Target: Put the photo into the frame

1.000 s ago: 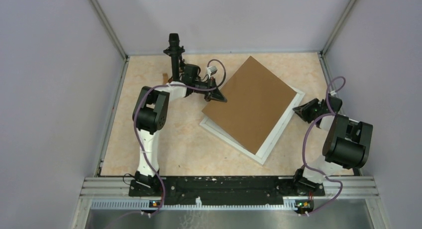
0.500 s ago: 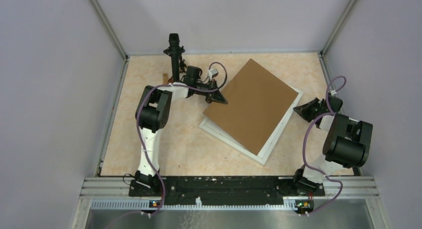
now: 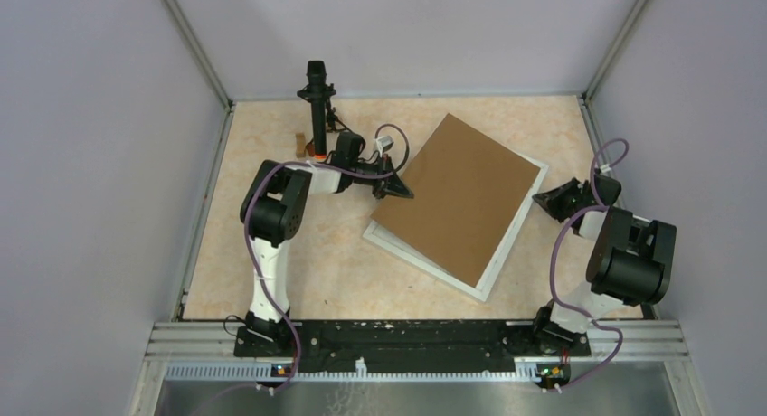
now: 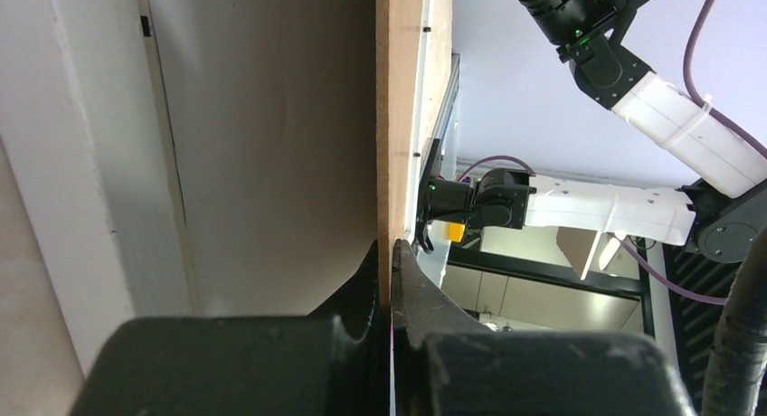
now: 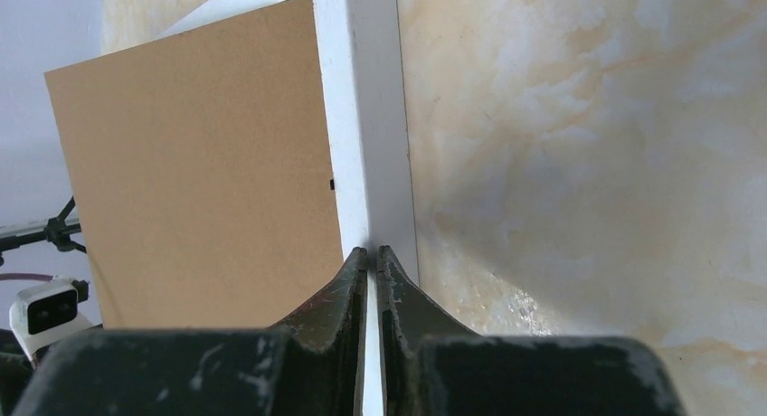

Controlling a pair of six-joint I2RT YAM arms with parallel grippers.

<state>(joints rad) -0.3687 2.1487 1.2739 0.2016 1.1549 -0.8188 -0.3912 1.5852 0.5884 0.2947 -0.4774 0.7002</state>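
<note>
**Top external view.** The frame (image 3: 416,256) lay flat on the table (image 3: 307,253), turned askew, with a brown cardboard sheet (image 3: 457,199) covering most of it. The left hand (image 3: 398,190) was at the sheet's 9 o'clock corner. The right hand (image 3: 541,199) was at the frame's 3 o'clock rail. The photo was not seen; whether it lay beneath the sheet could not be told.

**Left wrist view.** The left hand (image 4: 391,253) was pinched shut on the cardboard sheet (image 4: 398,118), seen edge-on and running toward 12 o'clock. A white rail of the frame (image 4: 81,208) was seen at 9 o'clock. The pale surface between rail and sheet could not be identified.

**Right wrist view.** The right hand (image 5: 373,253) was closed almost fully on the thin rail of the frame (image 5: 362,118). The cardboard sheet (image 5: 199,163) lay at 10 o'clock and bare table (image 5: 588,163) at 2 o'clock.

**Handling note.** The step was judged to be moving the sheet relative to the frame, with one hand on each.
- The frame would best be held still by the right hand while the sheet is swung slowly from its gripped corner.
- A shallow pinch on thin card is likely to slip or crease, so the pull should be made along the sheet's plane and not across it.
- The frame should not be dragged along with the sheet.
</note>
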